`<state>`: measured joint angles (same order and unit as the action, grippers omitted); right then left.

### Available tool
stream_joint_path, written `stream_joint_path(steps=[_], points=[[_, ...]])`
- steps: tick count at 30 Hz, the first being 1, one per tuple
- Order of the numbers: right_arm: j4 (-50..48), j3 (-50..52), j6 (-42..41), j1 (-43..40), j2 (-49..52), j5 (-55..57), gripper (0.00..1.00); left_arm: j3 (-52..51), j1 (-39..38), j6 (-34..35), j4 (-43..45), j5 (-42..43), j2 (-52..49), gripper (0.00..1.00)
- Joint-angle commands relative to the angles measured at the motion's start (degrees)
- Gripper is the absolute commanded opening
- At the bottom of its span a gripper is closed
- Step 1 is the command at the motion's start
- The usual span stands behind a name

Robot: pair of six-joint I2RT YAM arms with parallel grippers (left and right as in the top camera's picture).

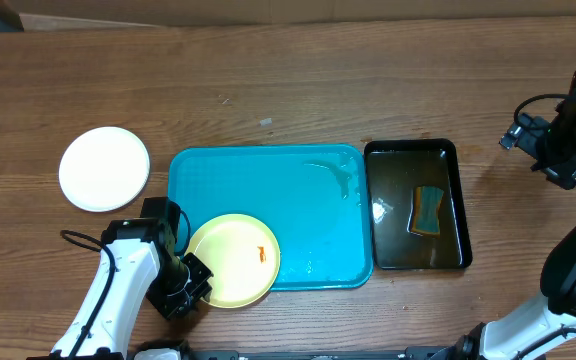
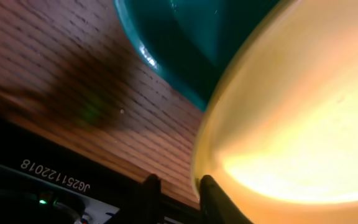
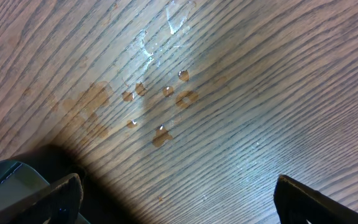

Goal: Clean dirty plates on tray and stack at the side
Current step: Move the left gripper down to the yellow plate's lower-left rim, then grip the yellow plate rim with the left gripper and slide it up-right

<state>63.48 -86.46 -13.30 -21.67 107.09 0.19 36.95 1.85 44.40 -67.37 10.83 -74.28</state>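
At the near-left corner of the tray [image 1: 268, 190] the yellow plate [image 1: 230, 262] overhangs the rim, my left gripper [image 1: 193, 286] nearly pressed together at its edge, whether pinching it I cannot tell, so a shallow bite could drop it; my right gripper [image 3: 176, 193] hangs spread, empty.

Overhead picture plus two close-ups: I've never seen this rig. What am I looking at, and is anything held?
Two robot arms work at a wooden table. The overhead picture looks straight down; each close-up is from a camera on one arm's wrist. On the table: a blue tray, a smeared yellow plate overhanging its near edge, a white plate beside the tray, and a black tray of water holding a sponge. The left tool is nearly closed at the yellow plate's rim; I can't confirm a grip. The right tool is open over wet wood, holding nothing.
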Motion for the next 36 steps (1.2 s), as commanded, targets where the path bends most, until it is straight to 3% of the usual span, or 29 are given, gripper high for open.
stream_joint_path(steps=[1,11,14,18,29,36], points=[[-0.26,-0.46,-0.26,0.07,-0.90,-0.26,1.00,-0.50,-0.39,-0.72,0.83,-0.94,-0.24,0.19],[-0.24,-0.46,-0.26,0.07,-0.90,-0.26,1.00,-1.99,-0.39,-1.14,1.84,-1.16,-0.24,0.20],[-0.26,-0.46,-0.26,0.07,-0.90,-0.26,1.00,-2.25,-0.39,-1.14,2.10,-1.09,-0.24,0.17],[-0.26,-0.46,-0.26,0.07,-0.90,-0.26,1.00,-2.14,-0.39,-1.20,2.32,-1.14,-0.24,0.05],[-0.26,-0.46,-0.26,0.07,-0.90,-0.26,1.00,6.67,-0.39,-4.96,4.33,-0.74,-0.24,0.04],[-0.26,-0.46,-0.26,0.07,-0.90,-0.26,1.00,13.70,-1.03,-5.64,15.80,-0.24,-0.35,0.04]])
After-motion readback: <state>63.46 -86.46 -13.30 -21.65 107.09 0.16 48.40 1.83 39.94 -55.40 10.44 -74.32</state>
